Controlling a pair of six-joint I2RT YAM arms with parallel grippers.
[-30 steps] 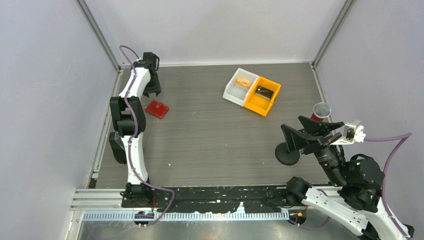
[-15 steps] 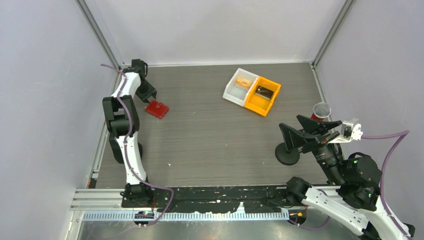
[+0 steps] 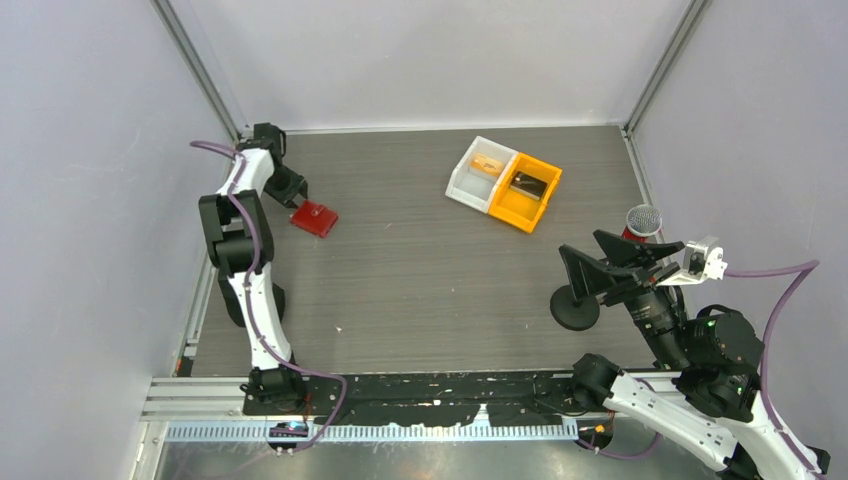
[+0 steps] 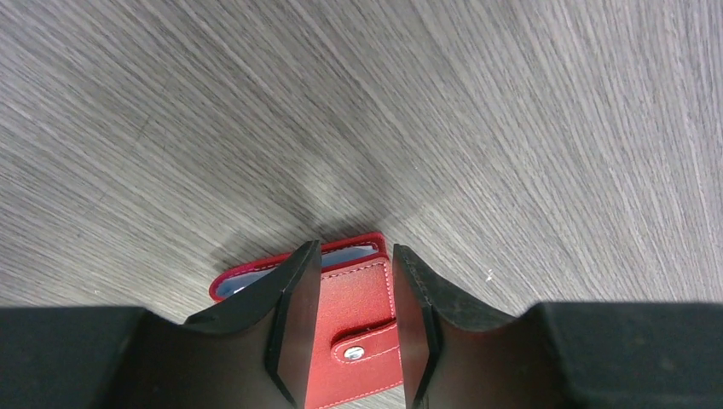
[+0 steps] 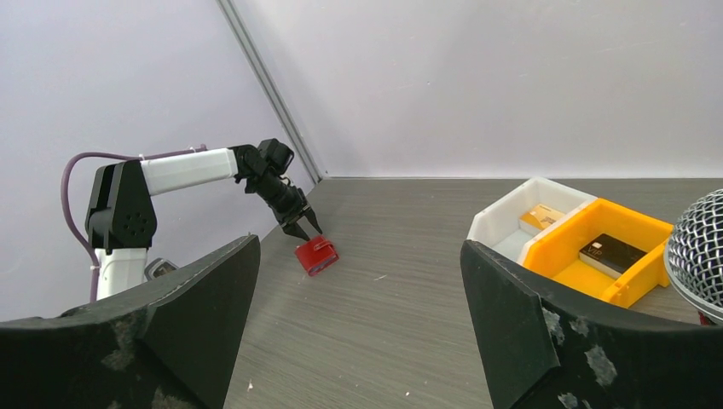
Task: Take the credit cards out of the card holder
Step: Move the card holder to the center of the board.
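Observation:
The red card holder (image 3: 315, 217) lies closed on the table at the left, its snap strap fastened; it also shows in the left wrist view (image 4: 358, 324) and the right wrist view (image 5: 316, 255). My left gripper (image 3: 297, 197) is open and hovers low over the holder's left edge, its fingers (image 4: 294, 315) straddling the strap area without gripping. An orange-tan small box (image 3: 488, 164) lies in the white bin. My right gripper (image 3: 605, 262) is wide open and empty, raised at the right. No card shows in the holder.
A white bin (image 3: 462, 180) and an orange bin (image 3: 510, 215) stand side by side at the back; the orange one holds a dark small box. A microphone-like grey mesh ball (image 3: 645, 220) and a black round base (image 3: 575, 310) are near my right arm. Walls enclose the table.
My left arm has turned its gripper and brought it down close over the card holder's left edge. The holder and the right arm have barely moved.

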